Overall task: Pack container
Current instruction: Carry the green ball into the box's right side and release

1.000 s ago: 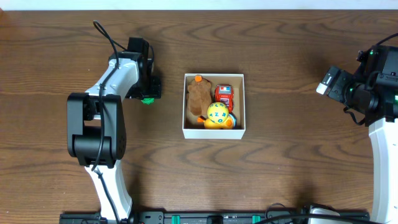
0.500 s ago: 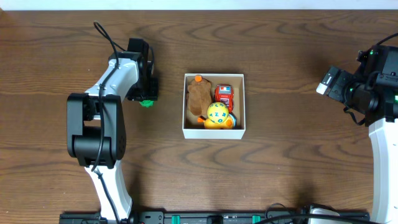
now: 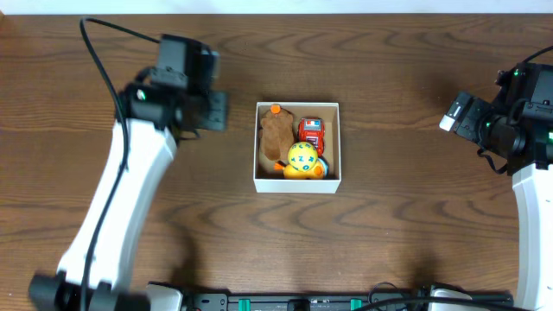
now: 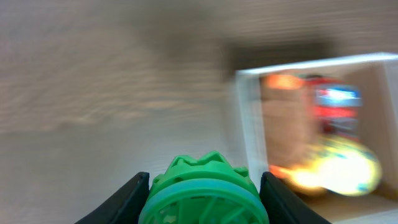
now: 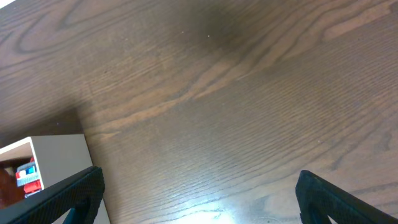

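We are in the middle of packing. Our left gripper (image 4: 203, 182) has its jaws clamped on a small round green plastic toy (image 4: 200, 200). It sits between the two dark fingers and touches both. The left arm is up over the dark brown wooden table (image 3: 389, 233), to the left of the square white cardboard box (image 3: 298, 184). The left wrist view is blurry, so we think the arm is moving fast.

The box sits in the middle of the table. Its inside is tan. In it we see a brown soft toy (image 3: 276, 134), a red toy car (image 3: 311, 132) and a yellow ball with blue marks (image 3: 302, 155). They fill much of it.

Our right gripper (image 5: 199, 180) waits far off on the right. Its jaws are apart and hold nothing. It sees only a corner of the box (image 5: 56, 155).

We think the step now is carrying the green toy to the box. Next we need to get it right over the box, above a free spot, go down a bit and then let go. We should not bump the thin wall.
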